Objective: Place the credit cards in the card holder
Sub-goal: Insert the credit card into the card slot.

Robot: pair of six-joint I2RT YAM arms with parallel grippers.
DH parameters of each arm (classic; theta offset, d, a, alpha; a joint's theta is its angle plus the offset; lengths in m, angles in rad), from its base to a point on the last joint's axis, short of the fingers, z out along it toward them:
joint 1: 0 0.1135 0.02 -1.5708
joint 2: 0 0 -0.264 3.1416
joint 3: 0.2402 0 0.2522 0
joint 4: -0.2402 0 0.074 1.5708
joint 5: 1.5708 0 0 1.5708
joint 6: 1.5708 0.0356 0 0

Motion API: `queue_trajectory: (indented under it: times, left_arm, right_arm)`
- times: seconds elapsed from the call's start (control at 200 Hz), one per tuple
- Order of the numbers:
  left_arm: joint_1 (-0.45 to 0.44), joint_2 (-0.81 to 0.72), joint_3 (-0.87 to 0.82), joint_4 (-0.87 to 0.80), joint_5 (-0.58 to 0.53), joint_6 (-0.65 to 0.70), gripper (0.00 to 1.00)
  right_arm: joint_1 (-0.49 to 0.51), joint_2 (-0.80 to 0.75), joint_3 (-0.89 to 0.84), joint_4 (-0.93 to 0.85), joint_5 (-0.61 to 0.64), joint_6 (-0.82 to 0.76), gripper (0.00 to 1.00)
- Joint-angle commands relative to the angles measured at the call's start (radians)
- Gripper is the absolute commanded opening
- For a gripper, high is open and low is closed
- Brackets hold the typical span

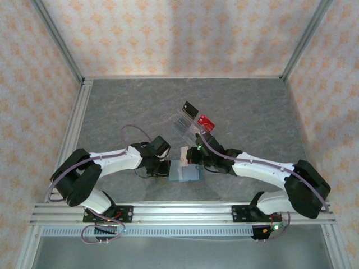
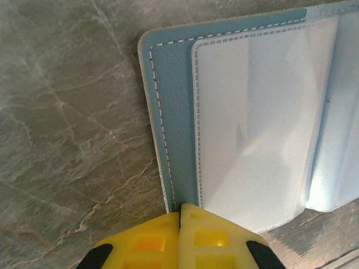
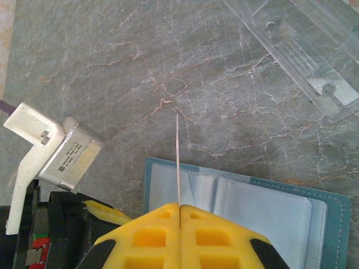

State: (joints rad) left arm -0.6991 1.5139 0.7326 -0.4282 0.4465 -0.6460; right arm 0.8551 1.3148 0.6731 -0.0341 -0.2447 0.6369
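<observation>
We have no card in yet: the black card (image 1: 189, 108) and red card (image 1: 206, 120) sit in the rack (image 3: 297, 61). The holder (image 1: 184, 171) lies open on the desk (image 1: 112, 112). The left gripper (image 2: 179, 210), jaws closed, is at its edge; the right gripper (image 3: 179, 208) has its jaws pinching a thin pale card.

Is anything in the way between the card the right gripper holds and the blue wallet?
No, nothing visible. The right gripper holds the thin card on edge, just over the rim of the open wallet. The left gripper sits shut at another edge, out of the card's way.
</observation>
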Motion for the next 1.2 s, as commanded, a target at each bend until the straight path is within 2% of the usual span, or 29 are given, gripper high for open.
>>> queue_trajectory:
  times: [0.0, 0.36, 1.196]
  left_arm:
    - [0.010, 0.011, -0.022, -0.057, -0.026, 0.011, 0.05]
    - [0.015, 0.010, -0.026, -0.056, -0.022, 0.011, 0.05]
    - [0.021, 0.022, -0.016, -0.057, -0.021, 0.017, 0.05]
  right_arm:
    - [0.007, 0.005, -0.031, 0.099, 0.006, 0.024, 0.00]
    - [0.007, 0.017, -0.093, 0.135, 0.009, 0.032, 0.00]
    - [0.007, 0.100, -0.127, 0.214, -0.100, 0.084, 0.00]
